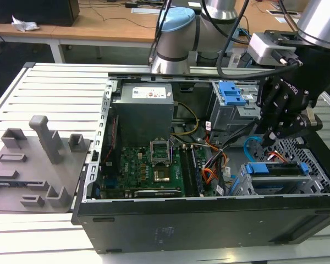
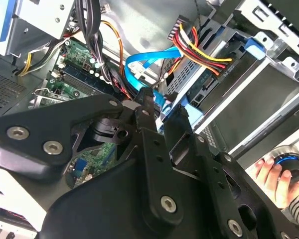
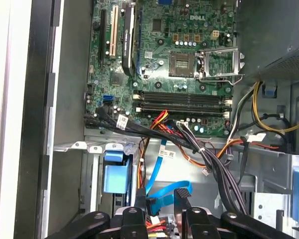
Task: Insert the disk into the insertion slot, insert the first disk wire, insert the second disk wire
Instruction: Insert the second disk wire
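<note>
In the exterior view, an open computer case (image 1: 209, 220) lies on its side on a slatted table (image 1: 49, 88). The disk (image 1: 276, 169), in its blue carrier, sits seated in the insertion slot (image 1: 292, 146), the perforated cage at the exterior view's right end of the case. The black gripper (image 1: 272, 138) hangs directly over that cage, just above the disk. A blue data cable (image 1: 247, 146) loops beside it on the motherboard (image 1: 146, 165) side.

In the second wrist view, the gripper (image 2: 159, 104) has its fingers drawn in to a narrow gap. The plug end of the blue data cable (image 2: 149, 62) sits between them, not yet pinched. The disk (image 2: 202, 87) lies just beyond the fingertips, close but apart from them. A bundle of red, yellow and black power wires (image 2: 199, 50) runs over it toward the sheet-metal wall of the insertion slot (image 2: 269, 69). At the edge of this view a person's hand (image 2: 269, 174) grips a round blue-ringed knob (image 2: 289, 163), well apart from the cage.

In the first wrist view, the gripper (image 3: 160, 196) shows the same narrow gap. The blue data cable (image 3: 157, 169) rises from between the two fingers toward the motherboard (image 3: 189, 55). Bundled dark wires (image 3: 209, 159) cross beside the cable. The disk itself is hidden below the fingers.
</note>
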`<state>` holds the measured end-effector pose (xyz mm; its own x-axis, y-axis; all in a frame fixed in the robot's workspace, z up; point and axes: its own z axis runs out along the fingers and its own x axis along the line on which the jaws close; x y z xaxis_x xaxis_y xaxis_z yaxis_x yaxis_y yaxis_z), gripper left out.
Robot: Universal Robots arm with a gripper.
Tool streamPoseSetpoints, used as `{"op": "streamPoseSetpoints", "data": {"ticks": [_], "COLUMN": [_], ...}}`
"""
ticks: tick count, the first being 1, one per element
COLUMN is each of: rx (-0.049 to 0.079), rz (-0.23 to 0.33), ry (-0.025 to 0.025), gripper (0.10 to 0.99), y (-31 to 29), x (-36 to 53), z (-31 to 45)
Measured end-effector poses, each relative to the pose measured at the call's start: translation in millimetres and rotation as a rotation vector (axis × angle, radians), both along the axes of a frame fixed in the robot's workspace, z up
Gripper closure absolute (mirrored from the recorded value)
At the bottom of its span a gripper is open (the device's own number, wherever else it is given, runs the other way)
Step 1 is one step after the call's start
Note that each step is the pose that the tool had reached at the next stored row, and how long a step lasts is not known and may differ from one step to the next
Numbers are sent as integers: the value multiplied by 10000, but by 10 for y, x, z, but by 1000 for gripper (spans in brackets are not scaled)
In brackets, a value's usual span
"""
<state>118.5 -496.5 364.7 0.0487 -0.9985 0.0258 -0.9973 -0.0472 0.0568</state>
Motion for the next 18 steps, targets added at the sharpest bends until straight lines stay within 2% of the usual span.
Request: {"op": "streamPoseSetpoints", "data": {"ticks": [4, 7, 8, 9, 15, 18], "rx": [-68, -72, -72, -72, -70, -74], "rz": [118, 126, 127, 127, 131, 129], "ry": [0, 0, 0, 0, 0, 0], "gripper": [725, 741, 804, 922, 925, 925], "y": [-3, -3, -3, -3, -7, -75], "x": [-13, -13, -13, -12, -13, -13], "z": [-57, -58, -57, -57, -59, -57]}}
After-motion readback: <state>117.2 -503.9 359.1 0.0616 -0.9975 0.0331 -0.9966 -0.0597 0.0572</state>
